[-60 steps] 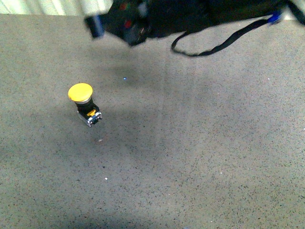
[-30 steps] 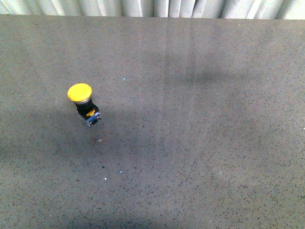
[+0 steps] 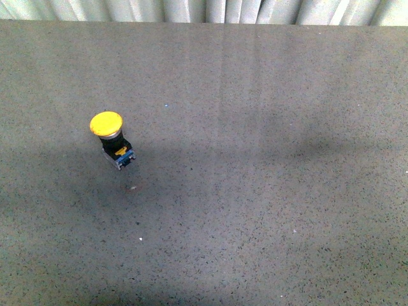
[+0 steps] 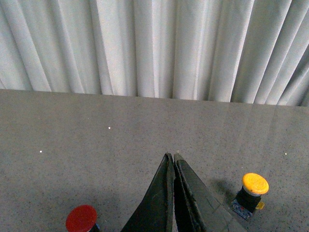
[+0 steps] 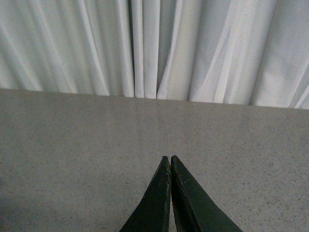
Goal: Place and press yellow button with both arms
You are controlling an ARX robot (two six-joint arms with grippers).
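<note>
The yellow button (image 3: pixel 107 123) stands alone on the grey table, left of centre in the front view, its black body and blue-silver base (image 3: pixel 123 157) leaning toward the camera. Neither arm shows in the front view. In the left wrist view the same yellow button (image 4: pixel 254 184) sits a short way off to one side of my left gripper (image 4: pixel 173 157), whose black fingers are shut with nothing between them. My right gripper (image 5: pixel 169 158) is also shut and empty, above bare table; no button shows in its view.
A red button (image 4: pixel 81 218) lies near the picture's edge in the left wrist view, on the other side of the left fingers. A white pleated curtain (image 4: pixel 154 48) hangs behind the table's far edge (image 3: pixel 204 23). The grey table surface (image 3: pixel 268 191) stretches wide to the right.
Earlier a black arm with its cable crossed the top of the front view; it has withdrawn out of sight. The yellow button has not moved.
</note>
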